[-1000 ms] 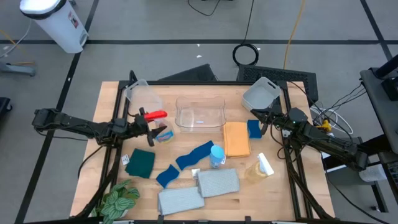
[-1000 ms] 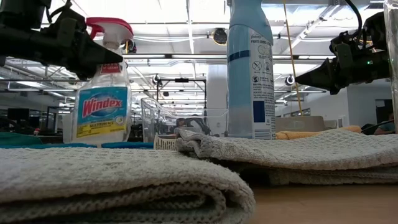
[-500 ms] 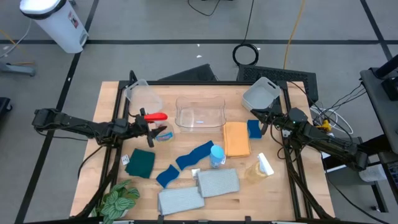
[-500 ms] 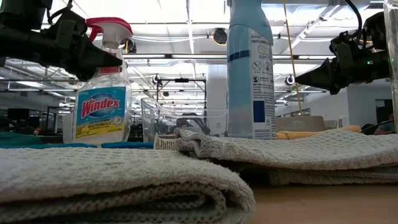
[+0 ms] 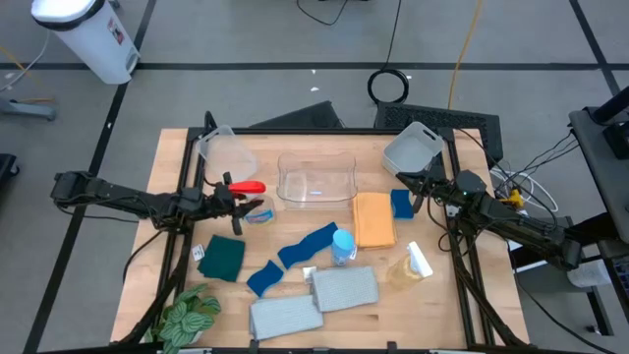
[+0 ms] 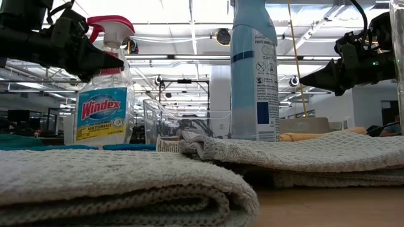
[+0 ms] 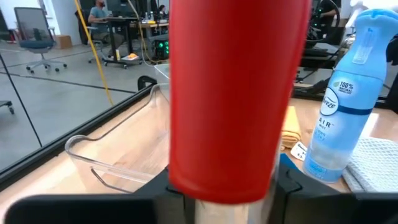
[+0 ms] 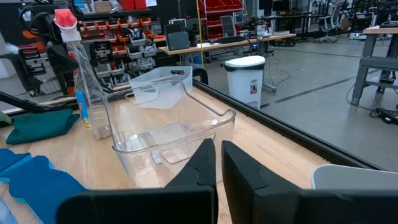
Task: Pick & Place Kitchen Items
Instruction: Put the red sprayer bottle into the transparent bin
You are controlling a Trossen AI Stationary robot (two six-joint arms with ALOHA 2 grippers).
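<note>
Your left gripper grips the red-trigger bottle by its neck near the bench's left edge; from the high view you can place it just off the clear tub's left side. The same view sets your right gripper by the blue sponge and orange sponge towards the right edge, with the blue-capped bottle mid-bench, the white-trigger bottle standing towards the front right, and two grey towels at the front edge.

Low view: here you see the red-trigger bottle upright, base near the surface behind a towel; the left gripper crosses its neck.

Left wrist view: the red trigger fills the frame, with the fingers showing at the bottom; the blue-capped bottle stands beyond.

Right wrist view: the right gripper shows its fingers nearly together, empty, pointing at the clear tub.
</note>
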